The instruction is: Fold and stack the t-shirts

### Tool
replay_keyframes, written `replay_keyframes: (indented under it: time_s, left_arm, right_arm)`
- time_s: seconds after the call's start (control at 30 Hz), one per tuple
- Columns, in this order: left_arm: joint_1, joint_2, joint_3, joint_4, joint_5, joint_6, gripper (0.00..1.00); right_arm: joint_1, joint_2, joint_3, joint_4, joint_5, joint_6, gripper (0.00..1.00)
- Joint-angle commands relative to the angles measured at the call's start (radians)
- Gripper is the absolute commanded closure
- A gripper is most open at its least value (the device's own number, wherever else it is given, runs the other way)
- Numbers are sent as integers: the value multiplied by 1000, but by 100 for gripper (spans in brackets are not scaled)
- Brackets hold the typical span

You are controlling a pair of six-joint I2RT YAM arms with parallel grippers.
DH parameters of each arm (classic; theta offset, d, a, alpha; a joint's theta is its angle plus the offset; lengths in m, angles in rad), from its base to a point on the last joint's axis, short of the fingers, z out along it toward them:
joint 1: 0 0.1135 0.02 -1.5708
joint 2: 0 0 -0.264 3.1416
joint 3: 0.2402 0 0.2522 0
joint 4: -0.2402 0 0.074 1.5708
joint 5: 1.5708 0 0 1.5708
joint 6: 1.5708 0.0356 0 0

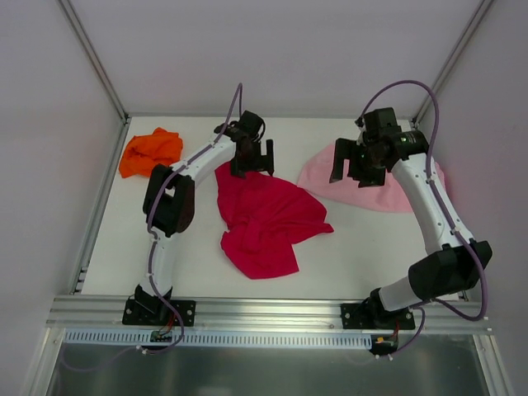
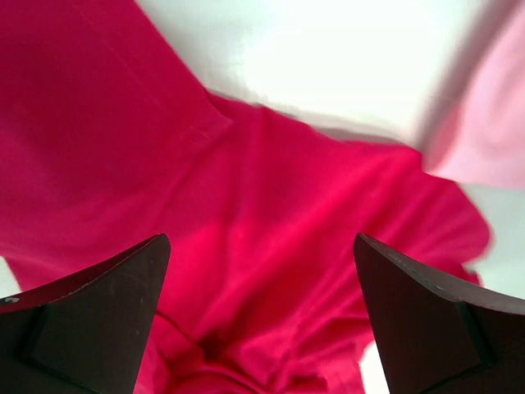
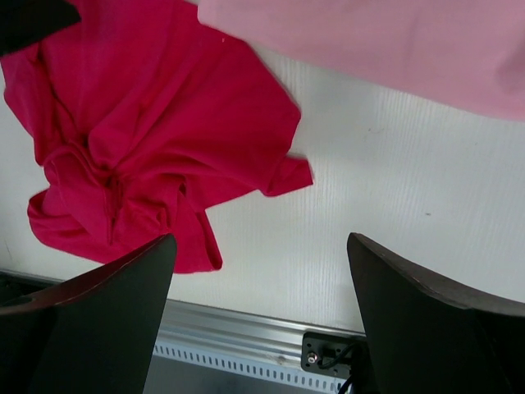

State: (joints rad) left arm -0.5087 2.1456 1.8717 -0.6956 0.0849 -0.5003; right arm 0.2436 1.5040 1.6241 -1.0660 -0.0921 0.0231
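The crimson red t-shirt (image 1: 264, 216) lies crumpled in the middle of the table; it fills the left wrist view (image 2: 271, 246) and shows in the right wrist view (image 3: 156, 139). The bright orange t-shirt (image 1: 151, 151) is bunched at the far left. The pale pink t-shirt (image 1: 396, 191) lies at the far right, partly under the right arm, and shows in the right wrist view (image 3: 369, 41). My left gripper (image 1: 251, 168) is open over the red shirt's far edge. My right gripper (image 1: 353, 176) is open above the pink shirt's left edge, holding nothing.
White walls with metal posts enclose the table (image 1: 363, 247) on three sides. An aluminium rail (image 1: 264, 309) runs along the near edge and also shows in the right wrist view (image 3: 246, 341). Both arm bases are bolted to it.
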Motion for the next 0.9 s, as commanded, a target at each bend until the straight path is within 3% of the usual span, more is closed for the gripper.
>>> replay_keyframes:
  time_s: [0.0,0.27,0.5,0.87]
  left_arm:
    - [12,25,86,-79,-112,54,3]
    - [29,48,52,-85,-238,55,3]
    - [29,94,73,-67,-286,118,3]
    - [29,122,63,-41,-214,161,4]
  right_arm:
    - [31,-115,-68,9,-32,29,9]
    - [65,-211,-248,21,-38,61,9]
    - [74,-240,-248,14,-35,66,9]
    - [75,-268,-237,-11,-28,49,9]
